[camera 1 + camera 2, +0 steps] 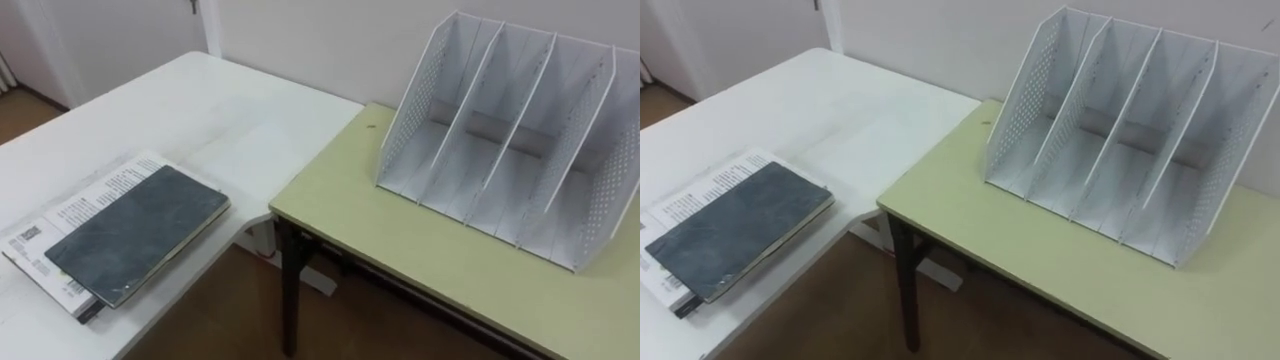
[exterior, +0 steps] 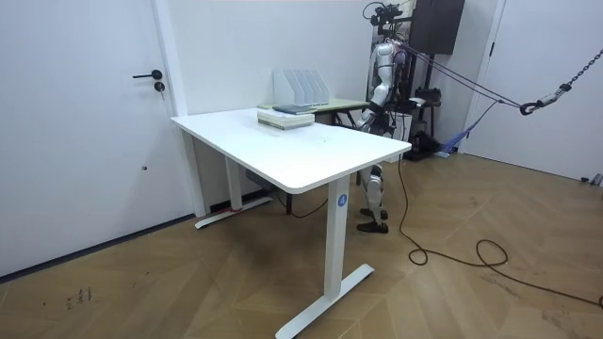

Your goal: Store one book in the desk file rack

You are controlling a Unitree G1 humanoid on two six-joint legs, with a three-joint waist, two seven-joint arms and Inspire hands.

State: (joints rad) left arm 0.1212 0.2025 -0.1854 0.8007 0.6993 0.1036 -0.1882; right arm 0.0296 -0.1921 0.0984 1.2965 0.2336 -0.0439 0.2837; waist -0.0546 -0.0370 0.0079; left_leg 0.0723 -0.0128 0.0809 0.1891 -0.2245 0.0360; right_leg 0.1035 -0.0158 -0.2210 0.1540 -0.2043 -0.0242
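To my left a white table (image 1: pixel 200 110) carries a white book (image 1: pixel 85 205) lying flat near its edge, with a dark book (image 1: pixel 135 232) flat on top of it. Just beside it, to my right, a yellow-green desk (image 1: pixel 350 200) bears a white rack (image 1: pixel 510 140), standing upright toward the wall (image 1: pixel 330 40).

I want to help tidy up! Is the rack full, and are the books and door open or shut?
File rack, upright on the green desk, all slots empty.
White book, closed, flat on the white table.
Dark book, closed, flat on top of it.
Door, shut.
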